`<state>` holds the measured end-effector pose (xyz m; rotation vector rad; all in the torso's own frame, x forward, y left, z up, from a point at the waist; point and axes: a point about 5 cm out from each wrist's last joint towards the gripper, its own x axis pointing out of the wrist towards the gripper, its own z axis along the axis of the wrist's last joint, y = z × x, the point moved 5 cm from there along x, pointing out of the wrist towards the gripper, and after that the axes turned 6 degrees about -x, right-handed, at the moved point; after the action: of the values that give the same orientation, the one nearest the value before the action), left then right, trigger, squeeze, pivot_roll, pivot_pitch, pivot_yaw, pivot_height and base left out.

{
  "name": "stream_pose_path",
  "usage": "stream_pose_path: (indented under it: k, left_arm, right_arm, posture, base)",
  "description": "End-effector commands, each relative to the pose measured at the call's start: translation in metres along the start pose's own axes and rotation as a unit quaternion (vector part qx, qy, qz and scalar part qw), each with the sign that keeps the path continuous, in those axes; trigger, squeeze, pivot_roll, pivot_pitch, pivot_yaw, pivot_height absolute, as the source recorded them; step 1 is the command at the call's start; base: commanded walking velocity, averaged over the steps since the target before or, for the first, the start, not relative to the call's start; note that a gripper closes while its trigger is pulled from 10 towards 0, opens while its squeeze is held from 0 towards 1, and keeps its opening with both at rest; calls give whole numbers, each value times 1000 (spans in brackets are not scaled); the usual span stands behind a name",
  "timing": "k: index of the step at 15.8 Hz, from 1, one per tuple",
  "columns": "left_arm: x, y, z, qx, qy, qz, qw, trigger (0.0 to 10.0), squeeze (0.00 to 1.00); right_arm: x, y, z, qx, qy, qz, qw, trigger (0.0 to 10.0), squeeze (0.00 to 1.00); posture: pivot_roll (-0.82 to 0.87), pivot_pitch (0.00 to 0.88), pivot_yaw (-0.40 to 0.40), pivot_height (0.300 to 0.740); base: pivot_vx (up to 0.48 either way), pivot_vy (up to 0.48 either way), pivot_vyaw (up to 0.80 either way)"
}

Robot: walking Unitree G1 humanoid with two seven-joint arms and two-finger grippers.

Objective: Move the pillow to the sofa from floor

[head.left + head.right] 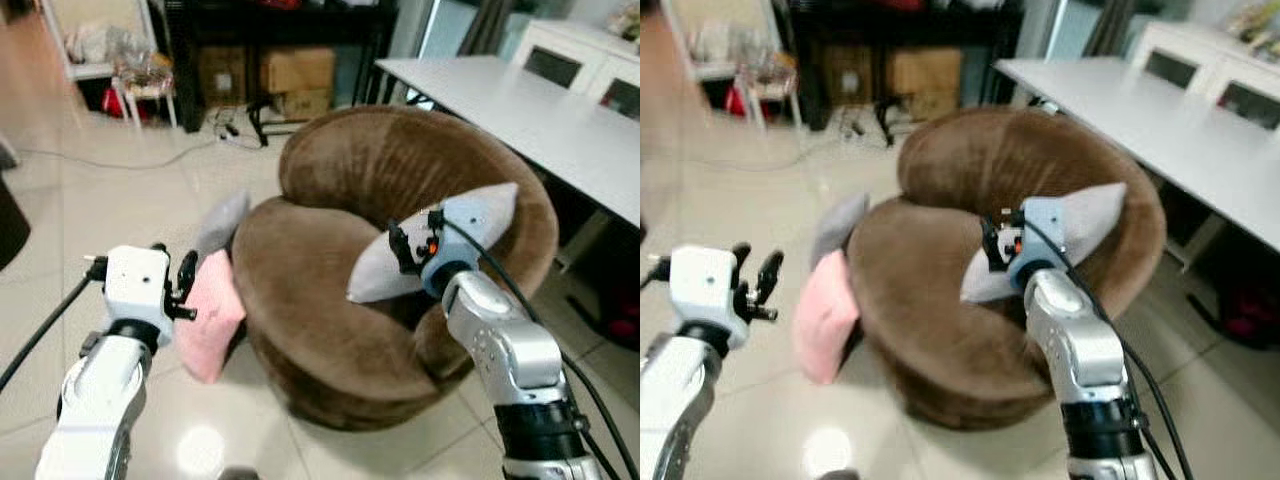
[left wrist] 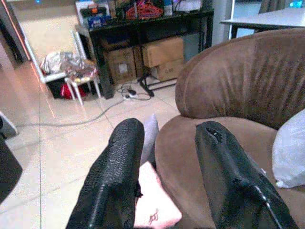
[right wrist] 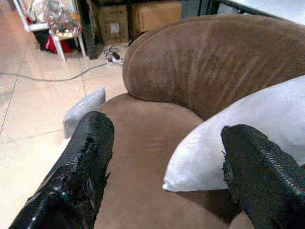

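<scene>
A pink pillow (image 1: 210,312) stands on the floor, leaning against the left side of the round brown sofa (image 1: 330,290). Behind it a grey pillow (image 1: 222,222) also rests against the sofa's side. A white pillow (image 1: 470,225) lies on the sofa seat, propped on its right arm. My left gripper (image 1: 185,288) hovers open above and short of the pink pillow, with nothing between its fingers (image 2: 119,162). My right gripper (image 1: 402,250) is open above the seat, right at the white pillow (image 3: 248,133), not closed on it.
A long white table (image 1: 540,110) runs along the right, close behind the sofa. A black shelf with cardboard boxes (image 1: 295,70), cables on the floor (image 1: 235,130) and a small white stool (image 1: 145,90) stand at the back. Tiled floor (image 1: 90,210) lies open to the left.
</scene>
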<state>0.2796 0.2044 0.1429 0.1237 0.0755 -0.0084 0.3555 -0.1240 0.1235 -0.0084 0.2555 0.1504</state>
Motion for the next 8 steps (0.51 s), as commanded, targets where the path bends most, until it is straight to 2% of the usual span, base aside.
stream_pose_path:
  k: [1,8]
  left_arm:
    - [1,0,2,1,-3,-1,1000,10000,0]
    - [1,0,0,-2,-5,3,1000,10000,0]
  right_arm:
    - [1,-3,8,-8,-7,-3,1000,10000,0]
    - [2,-5,6,-26,-2,-1,1000,10000,0]
  posture:
    - [23,0,-109,740]
    - [32,0,-134,740]
  base:
    - [0,382,0]
    - [0,382,0]
